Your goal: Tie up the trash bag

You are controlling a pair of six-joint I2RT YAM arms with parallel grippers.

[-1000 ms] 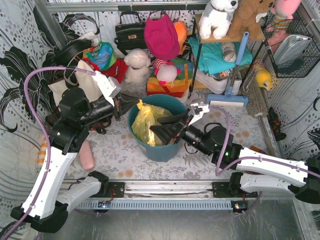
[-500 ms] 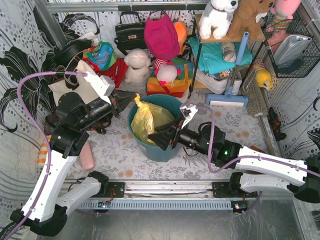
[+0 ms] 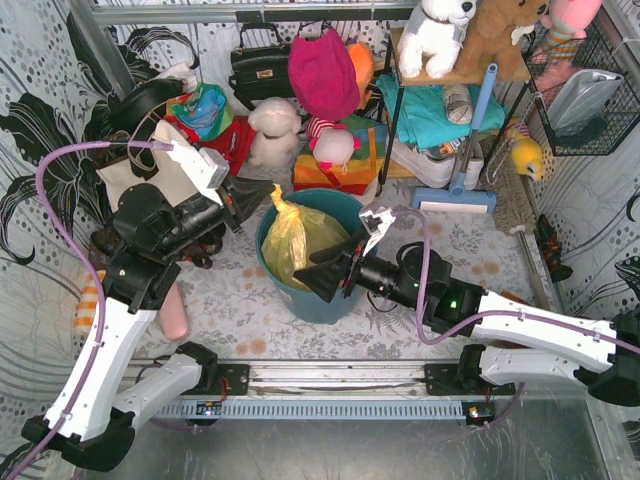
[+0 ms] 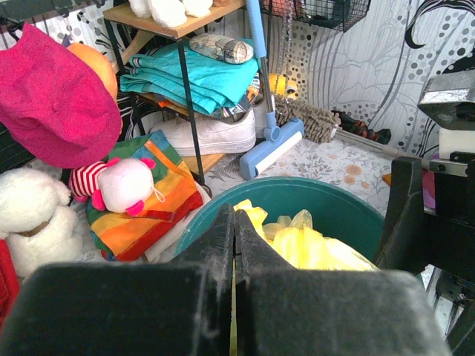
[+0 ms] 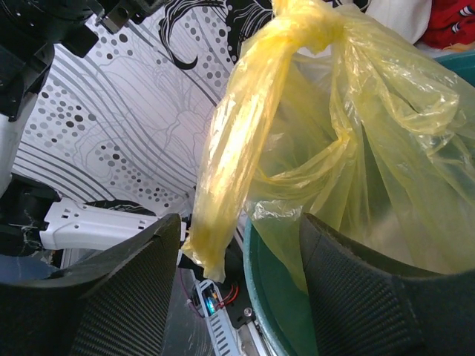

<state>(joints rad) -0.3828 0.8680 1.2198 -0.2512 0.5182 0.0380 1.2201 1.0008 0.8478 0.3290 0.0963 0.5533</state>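
We see a desk (image 3: 235, 305) covered in a floral cloth. A teal bin (image 3: 325, 295) stands upright near its middle. Left of the bin, well apart from it, lies a pink oblong thing (image 3: 176, 312). Behind the bin, a white plush (image 3: 272, 130) and a rainbow-striped bag (image 3: 335, 172) sit just beside each other. To the right, a blue mop head (image 3: 455, 200) rests by the legs of a rack (image 3: 395, 120), with a white shoe (image 4: 215, 133) under it.

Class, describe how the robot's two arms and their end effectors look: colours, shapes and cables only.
Both the left arm and right arm have smooth white shells with bulky black joints. A purple cable loops along each. The left end effector and right end effector have black wedge-shaped fingers with a rough, textured surface.
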